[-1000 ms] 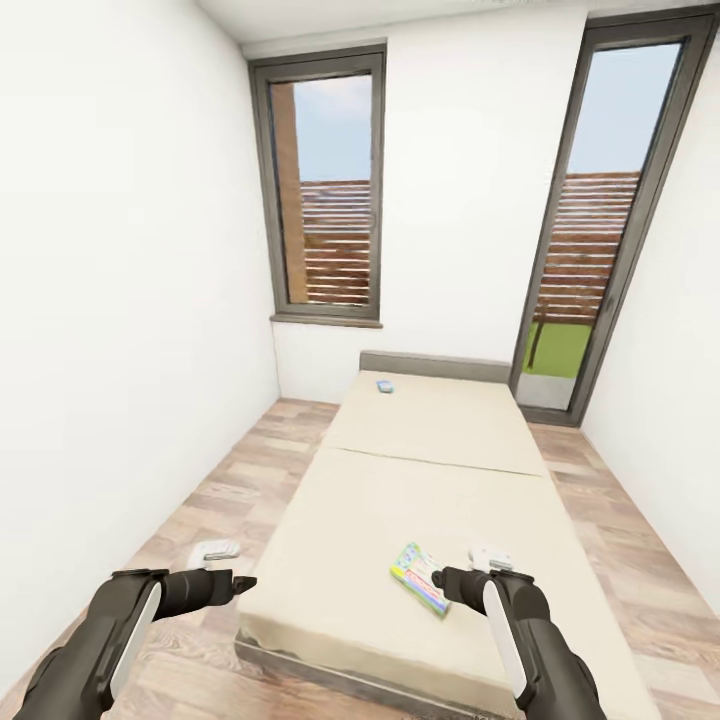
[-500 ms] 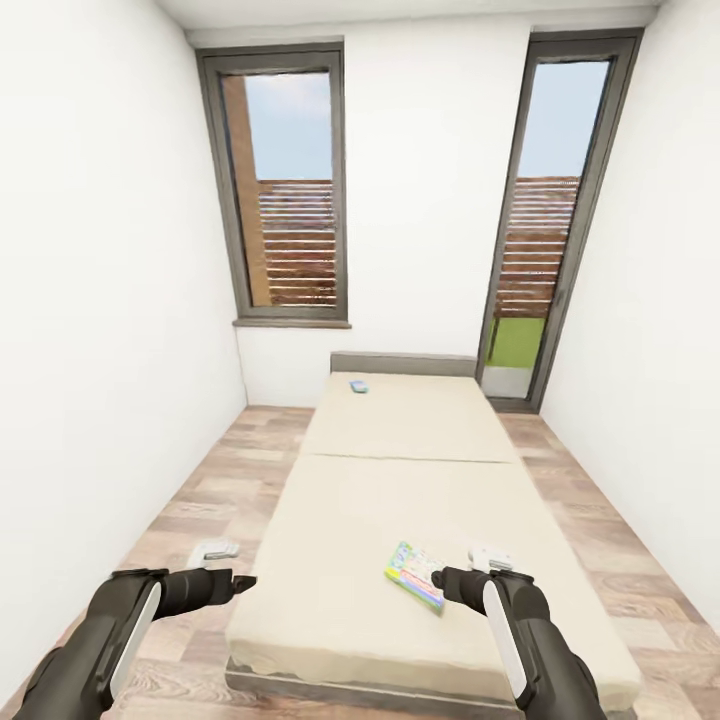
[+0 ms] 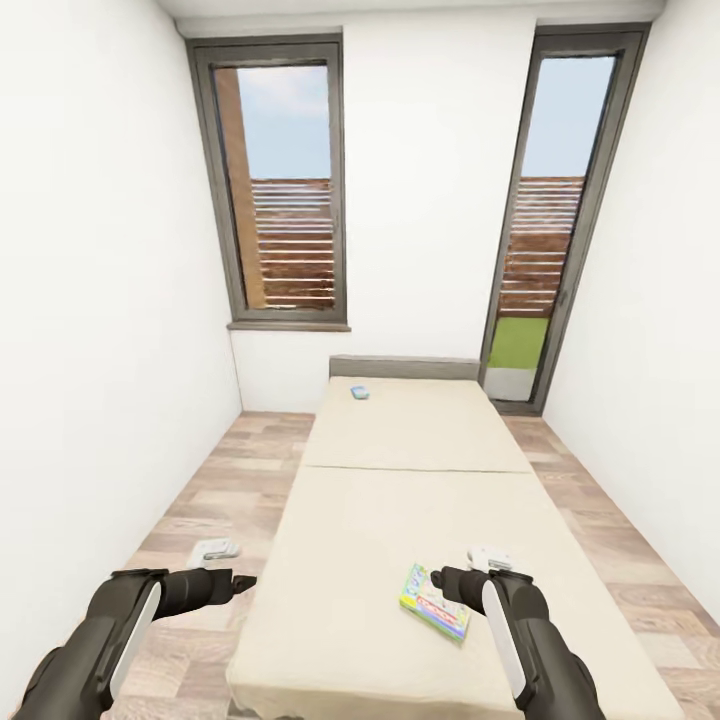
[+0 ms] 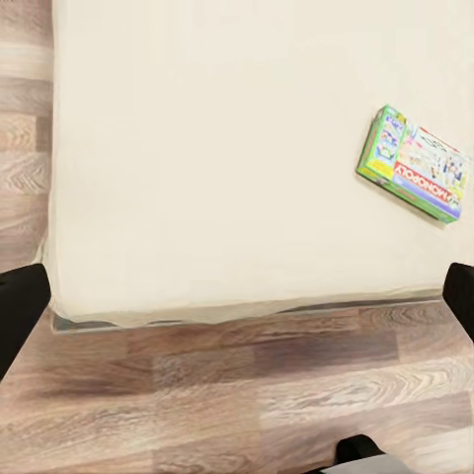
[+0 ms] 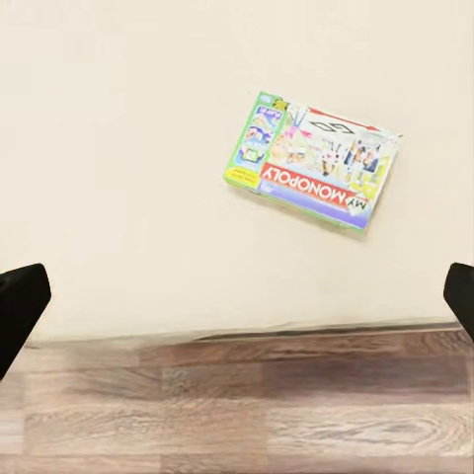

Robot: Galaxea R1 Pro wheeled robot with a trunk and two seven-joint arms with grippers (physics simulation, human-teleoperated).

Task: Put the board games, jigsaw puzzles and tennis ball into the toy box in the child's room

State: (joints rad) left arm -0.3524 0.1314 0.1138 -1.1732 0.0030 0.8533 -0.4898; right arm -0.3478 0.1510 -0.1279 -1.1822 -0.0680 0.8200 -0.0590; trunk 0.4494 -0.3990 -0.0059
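Both spread grippers hang empty; far board game (image 3: 359, 392) on the bed (image 3: 400, 520) looks blurry.

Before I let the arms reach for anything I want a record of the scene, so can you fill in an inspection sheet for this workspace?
Surface: bed, cream mattress, flat, with a seam across the middle.
Job's things: near board game lying flat on the mattress near the foot end, beside the right gripper; far board game, small and blue, near the head end.
Clutter: nothing seen.
Grippers: left gripper over the near left corner of the mattress, holding nothing; right gripper over the mattress, holding nothing. Both wrist views show fingertips spread wide.
Cables: nothing seen.
Surroundings: wood floor, white walls, window, glazed door.
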